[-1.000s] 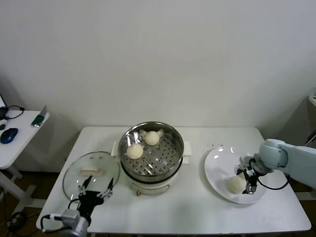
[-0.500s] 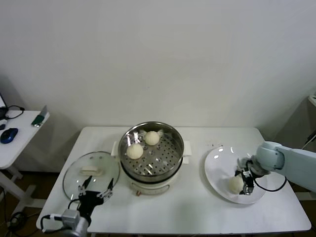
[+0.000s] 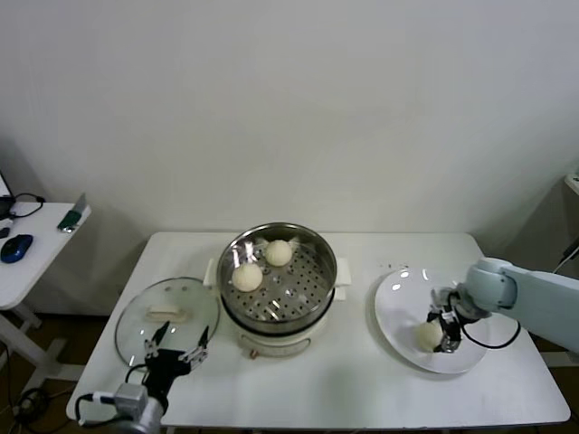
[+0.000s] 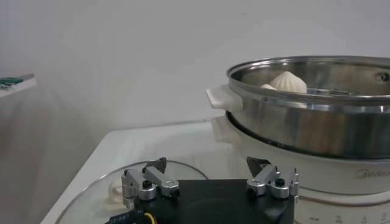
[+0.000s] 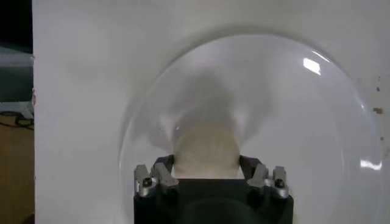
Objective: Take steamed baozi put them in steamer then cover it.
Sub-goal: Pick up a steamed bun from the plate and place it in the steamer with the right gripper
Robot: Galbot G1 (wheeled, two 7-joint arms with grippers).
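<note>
The steamer (image 3: 298, 312) stands mid-table with two baozi (image 3: 247, 276) (image 3: 279, 252) on its perforated tray. It also shows in the left wrist view (image 4: 317, 122), with one baozi (image 4: 287, 82) above its rim. A third baozi (image 3: 427, 335) lies on the white plate (image 3: 398, 303). My right gripper (image 3: 442, 331) is low over the plate, its jaws open on both sides of this baozi (image 5: 206, 149), which rests on the plate. The glass cover (image 3: 167, 303) lies flat, left of the steamer. My left gripper (image 3: 177, 340) is open and empty at the cover's near edge (image 4: 97, 189).
A small side table (image 3: 41, 262) at the far left holds a blue mouse (image 3: 16, 247) and a green object (image 3: 71, 217). The plate lies near the table's right edge. A bare strip of table (image 3: 357, 362) separates the steamer and the plate.
My right gripper has shifted slightly left at the baozi, and its jaws have closed a little. The left arm has not moved.
</note>
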